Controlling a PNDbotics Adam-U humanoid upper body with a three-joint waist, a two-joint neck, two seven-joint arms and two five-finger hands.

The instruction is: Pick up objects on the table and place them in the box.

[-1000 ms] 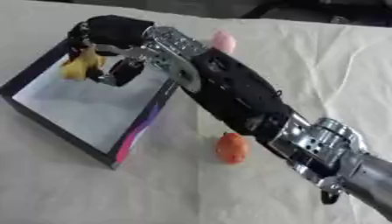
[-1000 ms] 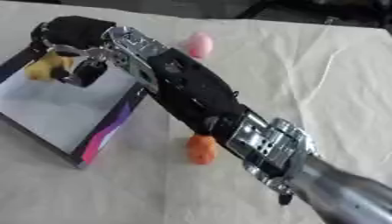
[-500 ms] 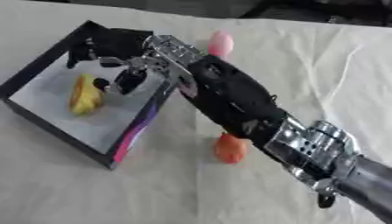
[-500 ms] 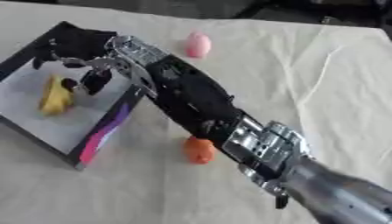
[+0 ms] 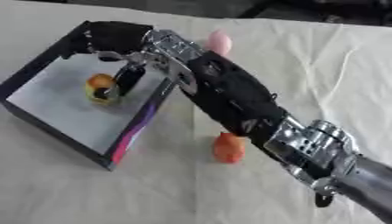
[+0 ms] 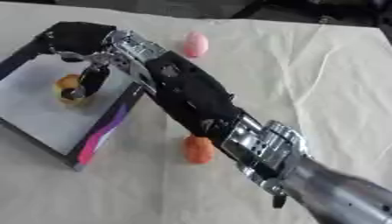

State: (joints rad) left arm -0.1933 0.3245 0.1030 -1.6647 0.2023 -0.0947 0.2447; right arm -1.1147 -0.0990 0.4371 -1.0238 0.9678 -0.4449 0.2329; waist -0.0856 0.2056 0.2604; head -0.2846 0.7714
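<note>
Now I have my right hand point(image 5: 115, 41) over the box point(image 5: 46, 111), fingers relaxed and holding nothing; a yellow-orange thing point(image 5: 99, 87) lies inside, below it.

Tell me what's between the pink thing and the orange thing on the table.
The robot's right arm crosses between the pink object and the orange object, over the cloth; the left eye view shows it best.
</note>
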